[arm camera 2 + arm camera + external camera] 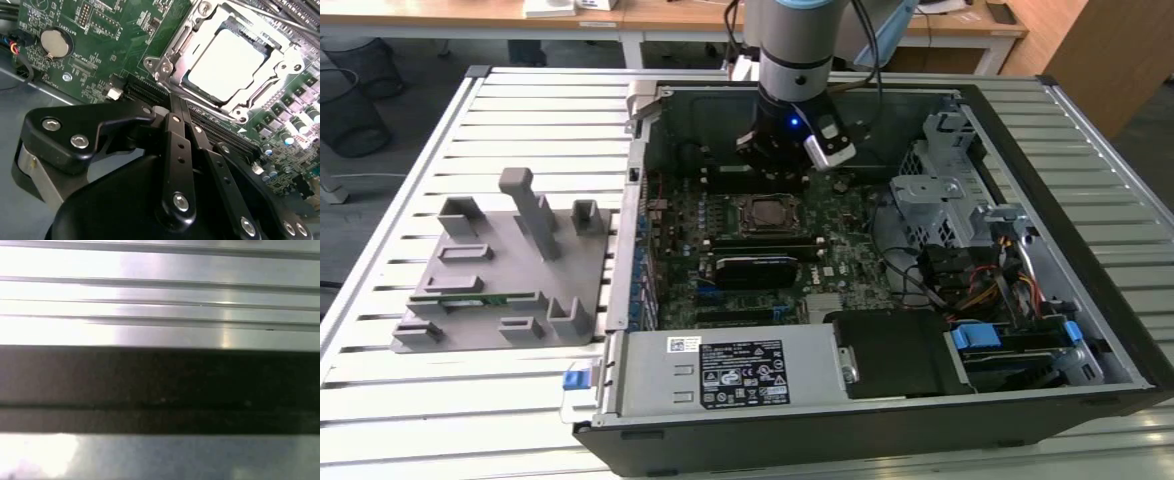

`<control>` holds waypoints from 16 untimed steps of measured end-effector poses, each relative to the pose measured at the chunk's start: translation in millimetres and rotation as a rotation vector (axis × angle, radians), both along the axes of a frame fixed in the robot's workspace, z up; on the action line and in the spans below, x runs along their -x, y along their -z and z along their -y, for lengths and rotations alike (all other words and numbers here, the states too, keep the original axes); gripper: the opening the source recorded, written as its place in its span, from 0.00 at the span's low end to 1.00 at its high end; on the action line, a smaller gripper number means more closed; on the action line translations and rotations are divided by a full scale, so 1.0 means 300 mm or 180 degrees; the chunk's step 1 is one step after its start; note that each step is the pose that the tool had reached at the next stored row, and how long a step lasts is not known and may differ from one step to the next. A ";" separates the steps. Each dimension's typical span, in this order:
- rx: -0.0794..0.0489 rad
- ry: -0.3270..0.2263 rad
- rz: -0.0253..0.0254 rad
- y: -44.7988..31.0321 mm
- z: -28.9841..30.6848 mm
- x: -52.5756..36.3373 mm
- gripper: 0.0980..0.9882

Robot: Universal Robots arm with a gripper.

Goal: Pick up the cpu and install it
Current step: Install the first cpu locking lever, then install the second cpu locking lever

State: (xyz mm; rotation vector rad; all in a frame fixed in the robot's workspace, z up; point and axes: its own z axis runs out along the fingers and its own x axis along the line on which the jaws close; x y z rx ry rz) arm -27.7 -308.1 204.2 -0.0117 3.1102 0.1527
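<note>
The cpu (227, 62), a flat square chip with a silvery top, lies inside the metal socket frame (167, 65) on the green motherboard (100, 30); the frame around it is shut. My gripper (176, 106) hovers just off the socket's corner, shut with nothing between its black fingers. In the exterior view the gripper (771, 178) hangs inside the open computer case (1067, 300), just behind the socket (767, 212).
A grey holder (500, 270) on the slatted table at the exterior view's left carries a green memory stick (467, 298). Inside the case are a black block (750, 270), the power supply (720, 372), a drive cage (934, 190) and cables (987, 290).
</note>
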 end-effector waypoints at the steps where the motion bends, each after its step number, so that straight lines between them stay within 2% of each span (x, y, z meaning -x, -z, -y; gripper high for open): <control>1: 0.0000 0.0000 0.0000 0.000 0.003 0.000 0.01; 9: 0.0000 0.0000 0.0000 0.000 0.023 0.000 0.01; 16: 0.0000 0.0000 0.0000 0.001 0.031 0.000 0.01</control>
